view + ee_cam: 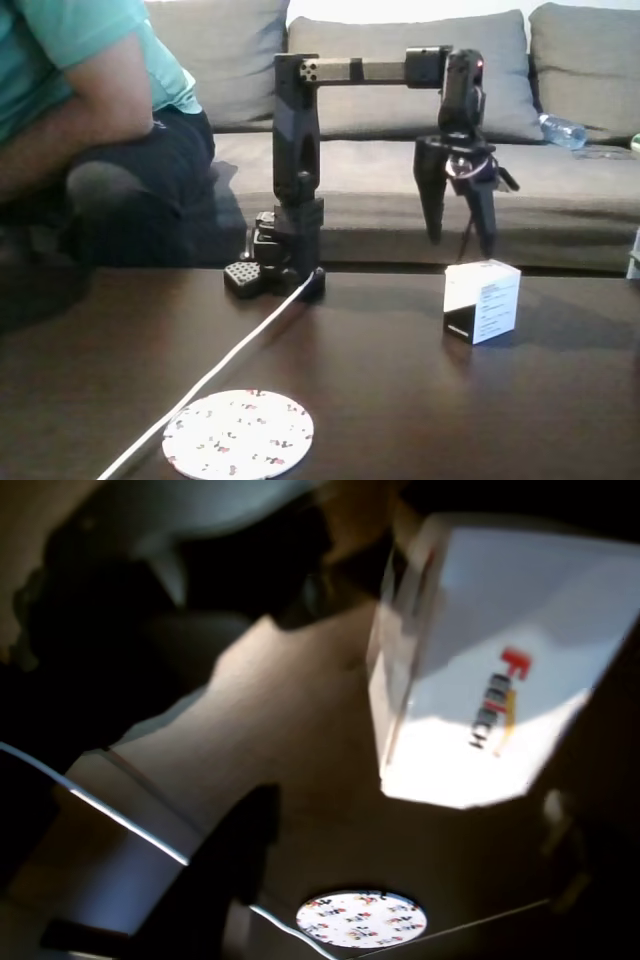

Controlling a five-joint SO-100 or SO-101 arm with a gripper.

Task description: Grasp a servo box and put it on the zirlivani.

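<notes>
The gripper (pixel 462 240) hangs spread wide and empty directly above the servo box (pixel 482 300), not yet lined up to straddle it. The box sits toward the coffee table's (pixel 400 400) right side; the zirlivani (pixel 238 434) waits at the front edge.

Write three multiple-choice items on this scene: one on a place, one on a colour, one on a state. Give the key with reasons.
1. In the fixed view, the servo box sits
A) on the disc
B) under the hand
C) on the sofa

2. The zirlivani is
A) plain black
B) white, speckled
C) solid green

3. The hand is
A) open, empty
B) shut on the box
C) shut on the cable

Key: 1 B, the hand hangs right above the box. 2 B, white with small red and dark marks. 3 A, its fingers stand apart above the box, holding nothing.
</notes>
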